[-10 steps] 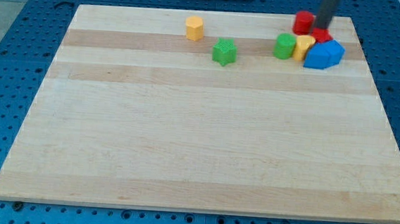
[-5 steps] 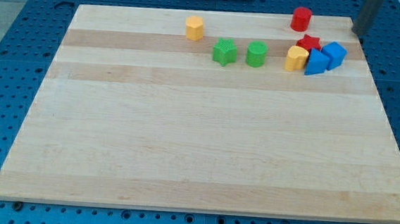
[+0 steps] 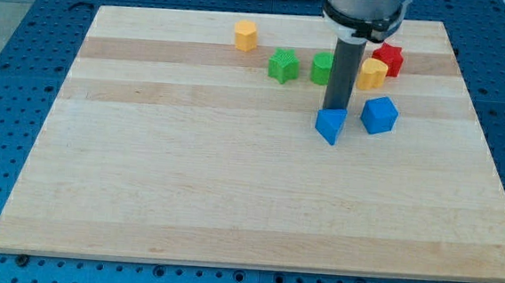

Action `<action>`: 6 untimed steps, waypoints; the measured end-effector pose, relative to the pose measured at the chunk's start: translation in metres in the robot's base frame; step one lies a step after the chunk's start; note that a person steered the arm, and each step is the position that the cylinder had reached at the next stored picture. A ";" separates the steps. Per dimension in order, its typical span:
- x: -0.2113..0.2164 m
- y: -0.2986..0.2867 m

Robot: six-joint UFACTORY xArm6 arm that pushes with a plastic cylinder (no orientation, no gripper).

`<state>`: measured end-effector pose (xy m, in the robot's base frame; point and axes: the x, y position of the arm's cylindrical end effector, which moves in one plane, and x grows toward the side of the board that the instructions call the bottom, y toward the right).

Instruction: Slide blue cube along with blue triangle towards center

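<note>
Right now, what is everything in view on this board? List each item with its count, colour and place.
board: 1, light wood, fills the view
hexagonal block: 1, orange, top, left of centre
star: 1, green, right of the orange hexagonal block
green block: 1, partly behind the rod
yellow block: 1, right of the rod
red star: 1, top right
blue triangle: 1, below the rod
blue cube: 1, right of the triangle
my tip: 1, dark, at the triangle's top edge
</note>
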<state>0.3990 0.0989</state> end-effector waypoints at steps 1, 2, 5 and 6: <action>-0.011 0.025; -0.014 0.064; 0.000 0.107; 0.007 0.070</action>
